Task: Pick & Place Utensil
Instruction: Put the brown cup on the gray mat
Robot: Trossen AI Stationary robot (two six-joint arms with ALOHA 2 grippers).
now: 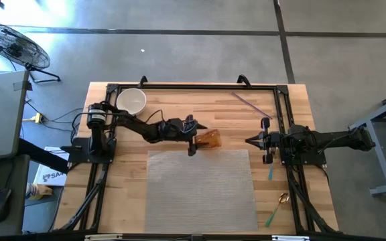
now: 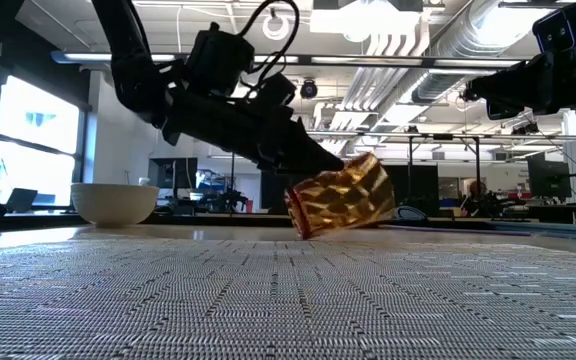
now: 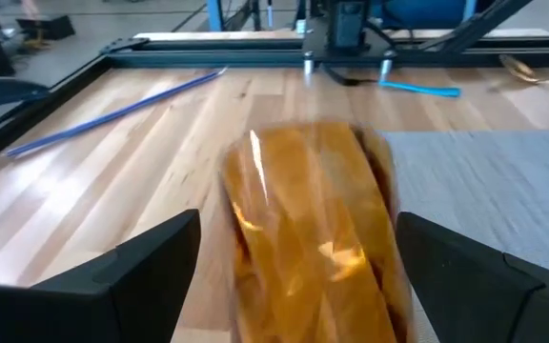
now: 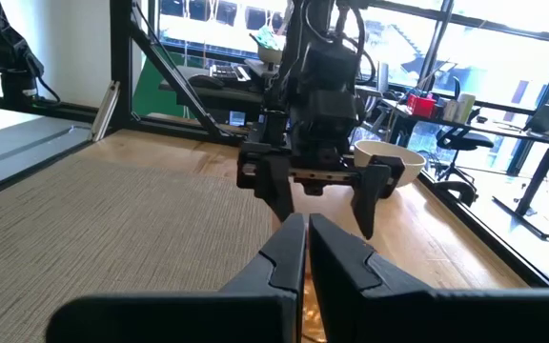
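Bench [image 1: 179, 100]: wood top, with a grey woven mat [image 1: 200, 191] over its near half.

Left arm reaches out over the bench middle. Left gripper [image 3: 294, 262] has its fingers spread wide, one either side of an amber faceted cup [image 3: 308, 229]. The cup tilts between the fingers at the mat's far edge; whether the pads touch it I cannot tell, nor whether it is firmly clamped.

Right arm waits at the right edge of the bench, right gripper [image 4: 305, 250] with fingers pressed together, holding nothing.

White bowl [image 1: 131, 102] sits behind the left gripper, near that arm's base.

Utensils all lie well beyond the left gripper, nearer the right one: purple straw-like stick [image 1: 250, 104], teal-handled utensil [image 1: 271, 171], gold spoon [image 1: 283, 198] with a second teal piece beside it.

Step in hand, judged: handling the cup as receptacle; no utensil picked yet. Next move needs the cup set upright and released, then a utensil grasped.
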